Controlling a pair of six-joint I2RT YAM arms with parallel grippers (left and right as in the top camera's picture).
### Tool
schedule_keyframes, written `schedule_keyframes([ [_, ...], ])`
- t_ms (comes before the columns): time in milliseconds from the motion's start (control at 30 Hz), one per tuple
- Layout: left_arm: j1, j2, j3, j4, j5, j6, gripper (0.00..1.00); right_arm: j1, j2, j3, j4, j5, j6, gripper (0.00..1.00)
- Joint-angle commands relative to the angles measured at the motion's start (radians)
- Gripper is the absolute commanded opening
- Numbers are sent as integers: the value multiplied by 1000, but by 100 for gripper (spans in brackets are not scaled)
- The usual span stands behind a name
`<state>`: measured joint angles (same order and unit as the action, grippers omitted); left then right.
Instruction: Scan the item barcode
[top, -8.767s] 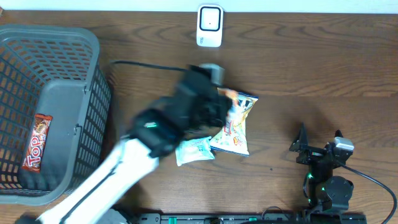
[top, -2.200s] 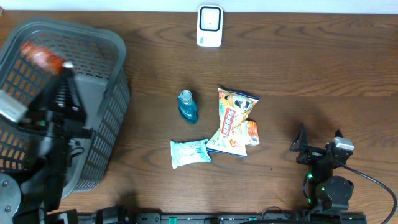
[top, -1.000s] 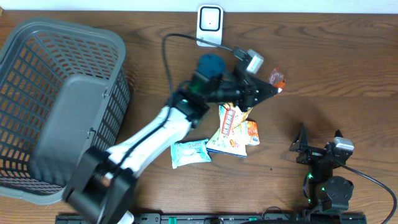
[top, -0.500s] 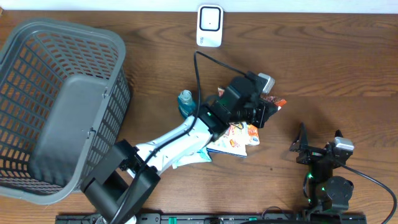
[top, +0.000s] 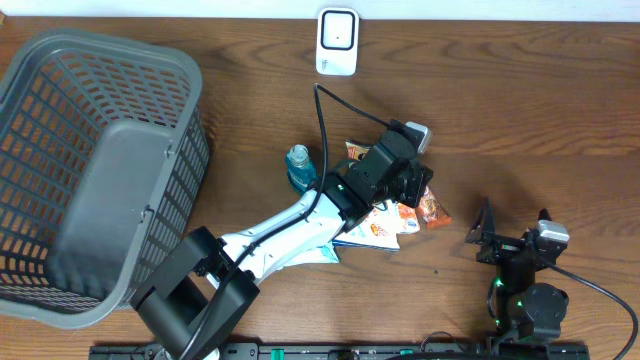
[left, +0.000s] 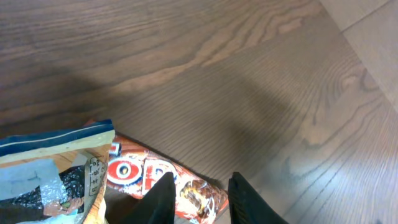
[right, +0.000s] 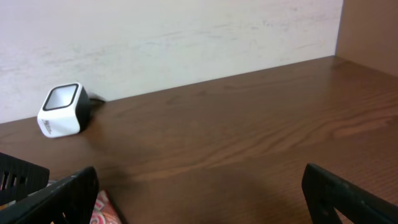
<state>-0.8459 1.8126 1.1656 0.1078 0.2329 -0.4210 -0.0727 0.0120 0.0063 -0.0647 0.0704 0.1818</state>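
The item, a red-and-orange snack bar (top: 433, 209), lies flat on the wood just right of the snack pile. In the left wrist view the bar (left: 152, 177) runs under my left gripper (left: 201, 178). The black fingers (left: 163, 198) stand a little apart, with the right one clear of the wrapper, so the gripper is open. From overhead, the left gripper (top: 421, 188) hovers over the bar's upper end. No barcode shows. The white scanner (top: 337, 42) stands at the table's far edge. My right gripper (top: 511, 238) rests at the front right, wide open and empty.
A grey basket (top: 60, 120) fills the left side. A blue bottle (top: 299, 169), a yellow snack bag (top: 372, 228) and a white packet (top: 322, 252) cluster under and around my left arm. The right wrist view shows the scanner (right: 61, 110) by the wall.
My left arm carried the red bar down to the table beside the snack pile. The jaws have parted and the bar now lies on the wood.
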Motion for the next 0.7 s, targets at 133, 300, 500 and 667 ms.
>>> schedule_keyframes([
  [133,5,-29,6,-1,-90,10,32,2,-5,-1,-4,-2,-7,99],
  [300,5,-98,37,-87,-218,68,32,2,-5,-1,-4,-2,-7,99],
  [500,5,-189,177,-274,-425,227,33,2,-5,-1,-4,-2,-7,99],
  [667,41,-230,317,-456,-631,297,33,2,-5,-1,-4,-2,-7,99],
])
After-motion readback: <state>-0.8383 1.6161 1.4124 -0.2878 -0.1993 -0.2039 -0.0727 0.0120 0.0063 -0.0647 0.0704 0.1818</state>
